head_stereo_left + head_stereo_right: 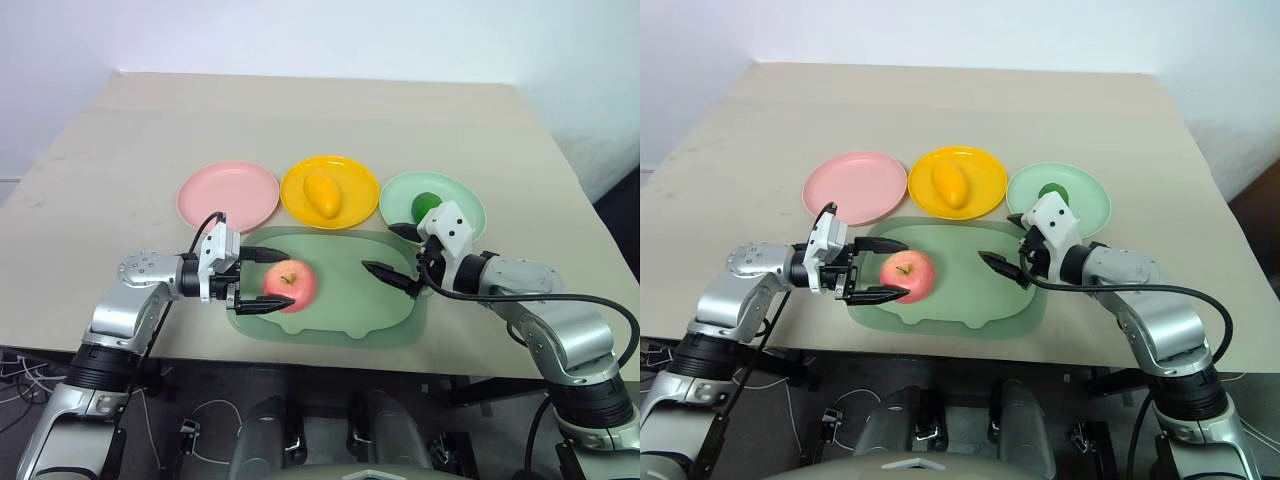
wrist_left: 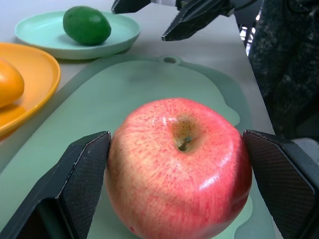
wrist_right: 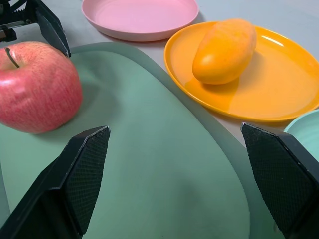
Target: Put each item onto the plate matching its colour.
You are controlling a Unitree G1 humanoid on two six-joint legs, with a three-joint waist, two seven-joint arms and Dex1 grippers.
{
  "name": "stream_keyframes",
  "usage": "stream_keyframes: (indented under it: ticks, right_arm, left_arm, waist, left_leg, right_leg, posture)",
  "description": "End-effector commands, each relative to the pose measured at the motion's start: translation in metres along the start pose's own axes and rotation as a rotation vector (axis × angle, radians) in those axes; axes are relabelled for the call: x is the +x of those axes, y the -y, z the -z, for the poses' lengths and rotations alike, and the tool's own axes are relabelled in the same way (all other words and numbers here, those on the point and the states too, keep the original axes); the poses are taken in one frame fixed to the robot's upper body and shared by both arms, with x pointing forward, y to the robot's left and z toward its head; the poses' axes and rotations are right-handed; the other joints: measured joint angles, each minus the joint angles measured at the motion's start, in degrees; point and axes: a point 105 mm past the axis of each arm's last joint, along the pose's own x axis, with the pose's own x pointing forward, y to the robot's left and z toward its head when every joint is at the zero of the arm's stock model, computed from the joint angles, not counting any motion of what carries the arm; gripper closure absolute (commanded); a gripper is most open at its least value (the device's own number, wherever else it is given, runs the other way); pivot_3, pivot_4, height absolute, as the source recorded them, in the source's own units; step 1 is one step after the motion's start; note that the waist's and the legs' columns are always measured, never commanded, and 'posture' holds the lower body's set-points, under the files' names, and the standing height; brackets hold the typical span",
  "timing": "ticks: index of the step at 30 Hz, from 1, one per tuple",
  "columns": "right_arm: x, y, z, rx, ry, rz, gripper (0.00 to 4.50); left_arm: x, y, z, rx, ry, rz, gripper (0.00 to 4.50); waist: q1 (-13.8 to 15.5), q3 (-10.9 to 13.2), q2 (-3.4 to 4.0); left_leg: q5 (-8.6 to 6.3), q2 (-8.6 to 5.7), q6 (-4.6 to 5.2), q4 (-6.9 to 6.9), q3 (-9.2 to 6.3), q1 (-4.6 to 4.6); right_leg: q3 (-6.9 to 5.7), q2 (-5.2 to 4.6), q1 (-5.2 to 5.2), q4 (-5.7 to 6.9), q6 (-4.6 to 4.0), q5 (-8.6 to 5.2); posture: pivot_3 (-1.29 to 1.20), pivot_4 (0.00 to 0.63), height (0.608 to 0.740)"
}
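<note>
pinkish-red toy apple (image 1: 290,285): on pale green rounded tray (image 1: 385,318), stem up | left gripper (image 1: 262,281): wide open, fingers straddling apple, seemingly just clear | right gripper (image 1: 396,256): open, empty, farther off | pink plastic plate (image 1: 228,194): bare, beyond tray

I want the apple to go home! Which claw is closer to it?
The left claw. Its open fingers sit on either side of the apple on the tray. The right claw, also open, hovers over the tray's other end, well away from the apple.
</note>
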Motion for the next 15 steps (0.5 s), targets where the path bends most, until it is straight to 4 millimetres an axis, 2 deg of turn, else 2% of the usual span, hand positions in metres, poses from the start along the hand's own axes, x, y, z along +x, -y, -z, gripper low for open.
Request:
stream_keyframes:
  ticks: [1, 8, 9, 11, 15]
  right_arm:
    - [-0.004, -0.002, -0.009, -0.032, 0.027, 0.005, 0.00]
    - [-0.004, -0.001, -0.008, -0.032, 0.024, 0.009, 0.00]
    - [-0.004, -0.001, -0.008, -0.032, 0.024, 0.009, 0.00]
    - [-0.003, -0.001, -0.007, -0.035, 0.021, 0.010, 0.00]
    - [-0.003, -0.001, -0.006, -0.040, 0.016, 0.008, 0.00]
  left_arm:
    - [-0.004, 0.001, 0.022, -0.036, -0.110, -0.011, 0.05]
    - [0.003, -0.003, 0.009, -0.041, -0.089, -0.003, 0.05]
    - [0.002, -0.003, 0.008, -0.043, -0.092, -0.002, 0.42]
    - [0.000, -0.001, 0.007, -0.054, -0.103, 0.012, 0.78]
    - [0.001, 0.002, 0.004, -0.055, -0.106, 0.017, 0.92]
  waist:
    - [-0.01, -0.02, 0.03]
    - [0.04, -0.02, 0.04]
    - [0.04, -0.02, 0.04]
    - [-0.02, -0.02, 0.04]
    - [-0.08, -0.02, 0.04]
  left_leg:
    - [0.00, 0.00, 0.00, 0.00, 0.00, 0.00]
    - [0.00, 0.00, 0.01, 0.00, 0.00, 0.00]
    - [0.00, 0.00, 0.01, 0.00, 0.00, 0.00]
    - [0.00, 0.00, 0.01, 0.00, 0.00, 0.00]
    - [0.00, 0.00, 0.01, -0.01, 0.00, -0.01]
  right_leg:
    - [0.00, 0.00, 0.00, 0.00, 0.02, -0.02]
    - [0.00, 0.00, 0.02, 0.00, 0.05, -0.03]
    - [0.00, 0.00, 0.02, 0.00, 0.05, -0.03]
    - [0.00, 0.00, 0.01, 0.00, 0.05, -0.03]
    - [0.00, 0.02, -0.01, 0.00, 0.05, -0.03]
  posture:
    - [0.00, 0.150, 0.696]
    - [0.00, 0.150, 0.696]
    - [0.00, 0.150, 0.696]
    - [0.00, 0.150, 0.696]
    - [0.00, 0.150, 0.696]
